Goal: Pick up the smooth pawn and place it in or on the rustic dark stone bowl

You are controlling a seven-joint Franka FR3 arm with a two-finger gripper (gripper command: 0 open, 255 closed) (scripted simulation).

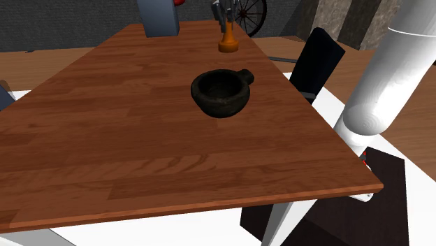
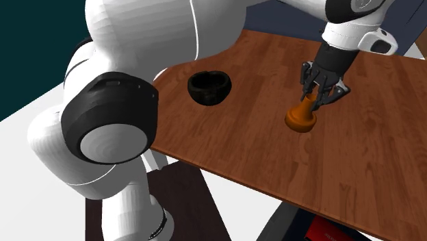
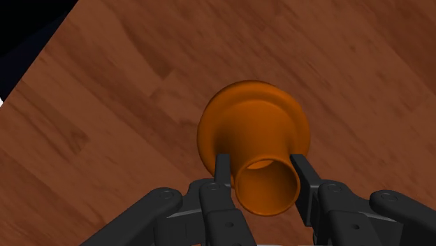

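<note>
The pawn point(image 3: 253, 133) is right between my fingers point(image 3: 222, 171). My gripper point(image 3: 262, 168) is closed on its thin top part, one finger pressing on each side. The wide round foot of the pawn sits just below my gripper, flat on the table point(image 3: 105, 105).

I think the pawn is hard and will not bend or squash. It looks small, so I guess it is light. Its skin looks very smooth and a bit shiny, so it could slip out if I hold it too softly. The thin top part is the best place to hold, because my fingers fit around it. The foot is too wide for me.

The pawn is orange all over. It is fat at the foot, thin in the middle, and open and hollow at the top. It stands up straight.

The bowl point(image 2: 209, 87) is dark and rough, with a small knob on its rim. It stands well apart from my gripper, off to one side on the same brown wood table. Nothing stands between my gripper and the bowl.
</note>
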